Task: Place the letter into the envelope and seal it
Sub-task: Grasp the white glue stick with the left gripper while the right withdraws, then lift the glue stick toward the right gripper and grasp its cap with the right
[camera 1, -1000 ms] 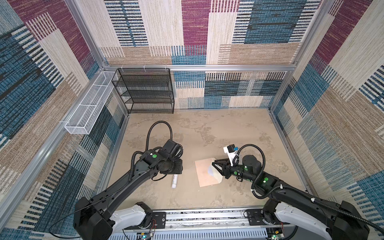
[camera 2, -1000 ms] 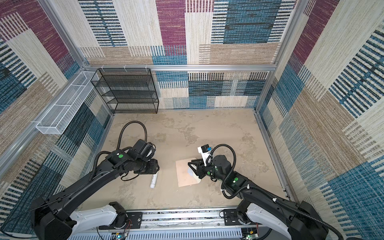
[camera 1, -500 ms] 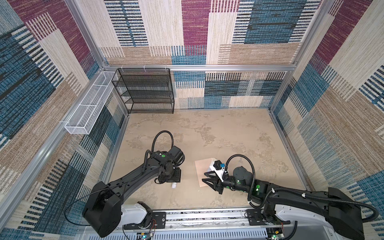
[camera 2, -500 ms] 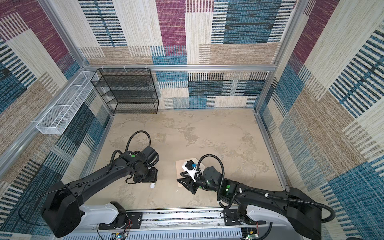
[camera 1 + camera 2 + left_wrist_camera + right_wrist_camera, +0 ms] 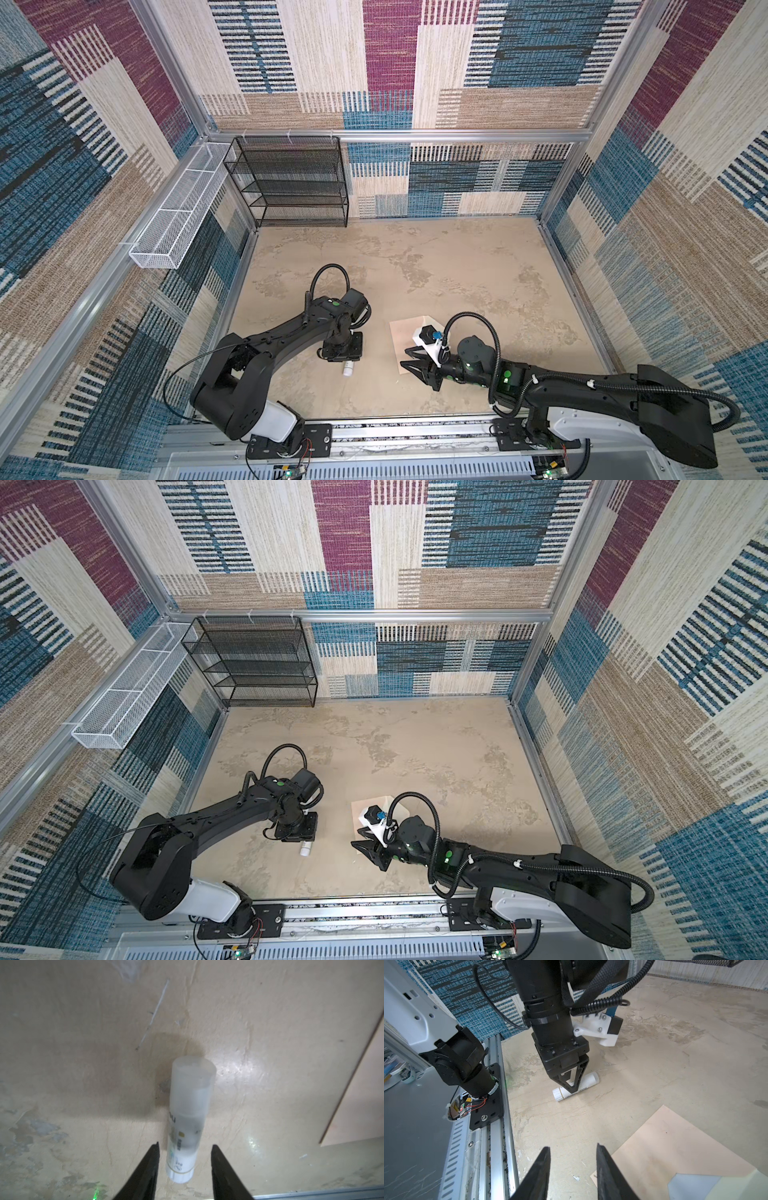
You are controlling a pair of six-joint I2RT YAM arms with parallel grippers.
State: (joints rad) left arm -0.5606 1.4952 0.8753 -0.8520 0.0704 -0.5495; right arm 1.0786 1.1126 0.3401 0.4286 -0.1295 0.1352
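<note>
In both top views we see the pale peach-pink rectangular paper envelope (image 5: pixel 405 334) lying flat on the mottled beige worktop (image 5: pixel 457 270), a little toward 6 o'clock from its middle. A cream patch (image 5: pixel 429 322) at the envelope's 1 o'clock corner may be its flap, but the right arm covers most of it. We cannot tell whether the letter is inside.

The right arm extends from 4 o'clock. Its right end effector (image 5: pixel 573 1148) hovers low by the envelope's 7 o'clock corner, its two black fingers parted with nothing between them. In the right wrist view one finger sits just beside the paper's edge.

At about 8 o'clock of the envelope, apart from it, the small white cylindrical plastic tube (image 5: pixel 189 1109) with a frosted cap lies on its side. The left end effector (image 5: pixel 184 1144) points straight down over it — its fingers stand on either side of the tube's lower body. A sliver of worktop shows on each side, so it straddles the tube without clamping it.
</note>
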